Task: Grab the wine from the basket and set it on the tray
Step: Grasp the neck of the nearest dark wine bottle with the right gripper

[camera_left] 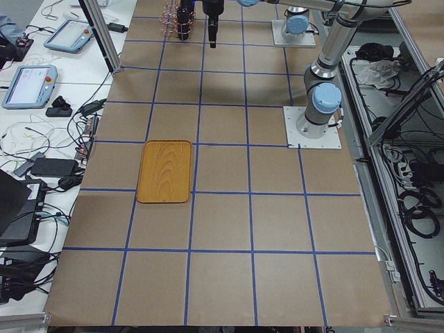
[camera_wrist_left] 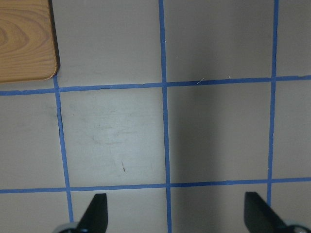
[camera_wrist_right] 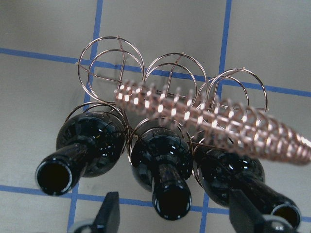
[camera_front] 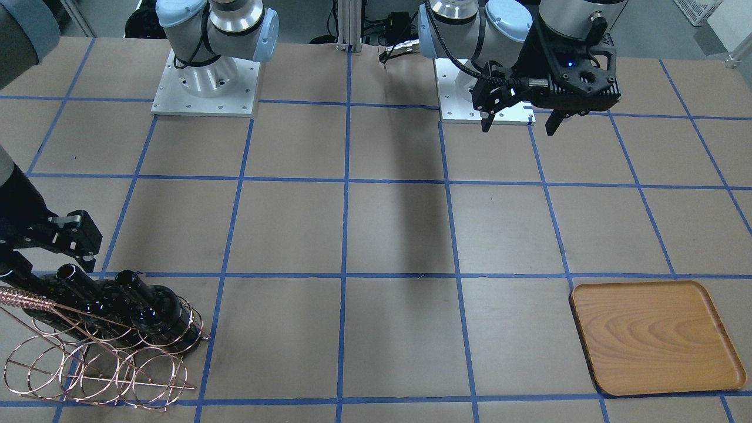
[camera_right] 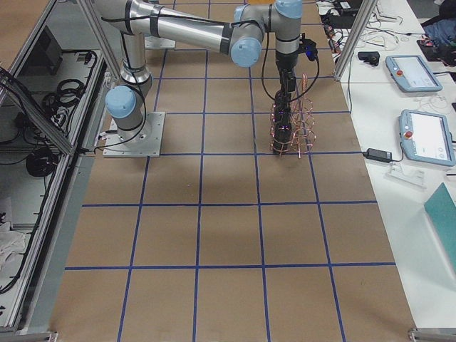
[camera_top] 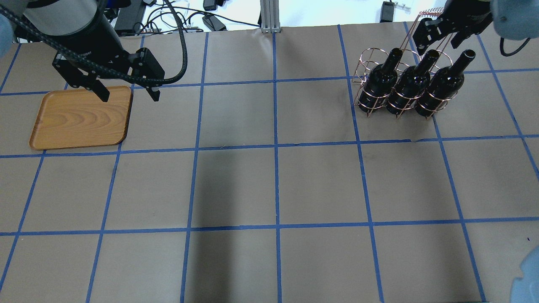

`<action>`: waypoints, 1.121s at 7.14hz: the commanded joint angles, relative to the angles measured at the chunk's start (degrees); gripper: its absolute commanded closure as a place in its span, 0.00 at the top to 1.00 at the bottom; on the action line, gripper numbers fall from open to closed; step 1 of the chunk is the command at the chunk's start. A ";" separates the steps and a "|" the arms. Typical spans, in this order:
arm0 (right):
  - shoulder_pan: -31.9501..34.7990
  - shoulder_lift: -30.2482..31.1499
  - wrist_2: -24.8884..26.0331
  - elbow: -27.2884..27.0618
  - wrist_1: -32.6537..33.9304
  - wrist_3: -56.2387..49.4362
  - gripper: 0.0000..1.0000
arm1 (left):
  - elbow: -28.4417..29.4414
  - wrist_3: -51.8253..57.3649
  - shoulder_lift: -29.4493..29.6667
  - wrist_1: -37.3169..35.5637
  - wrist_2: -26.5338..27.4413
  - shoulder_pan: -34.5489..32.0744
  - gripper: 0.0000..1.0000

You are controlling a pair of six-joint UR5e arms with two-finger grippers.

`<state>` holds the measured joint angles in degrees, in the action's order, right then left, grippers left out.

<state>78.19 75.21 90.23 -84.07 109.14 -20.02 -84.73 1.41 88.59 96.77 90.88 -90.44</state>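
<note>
The right pincer (camera_wrist_right: pixel 176 213), spread wide, hovers over the necks of three wine bottles (camera_top: pixel 410 86) standing upright in the copper wire basket (camera_wrist_right: pixel 209 114), while across the tabletop (camera_top: pixel 273 185) the left pincer (camera_top: pixel 130 97), likewise parted, hangs high above bare table, away from the wooden tray (camera_top: pixel 80 122).

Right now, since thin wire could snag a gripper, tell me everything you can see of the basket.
The basket is copper-coloured thin wire: two rows of three round-ringed cells under a twisted wire handle. It stands upright on the table, on the robot's right. The row nearer the robot holds three dark bottles, their necks sticking out above the rings; the far row is empty.
</note>
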 commanded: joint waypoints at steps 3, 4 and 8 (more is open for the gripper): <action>-0.06 -2.88 -1.03 -0.30 1.34 -0.11 0.77 | 0.00 0.00 0.00 0.00 0.00 0.00 1.00; 0.03 -2.88 -0.67 -0.30 0.90 -0.11 0.77 | 0.00 0.00 0.00 0.00 0.00 0.00 1.00; -0.06 -3.06 -0.67 -0.39 -1.03 -0.11 0.60 | 0.00 0.00 0.00 0.00 0.00 0.00 1.00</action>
<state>78.14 72.18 89.62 -84.44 108.59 -20.13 -84.73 1.46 88.59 96.81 90.88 -90.44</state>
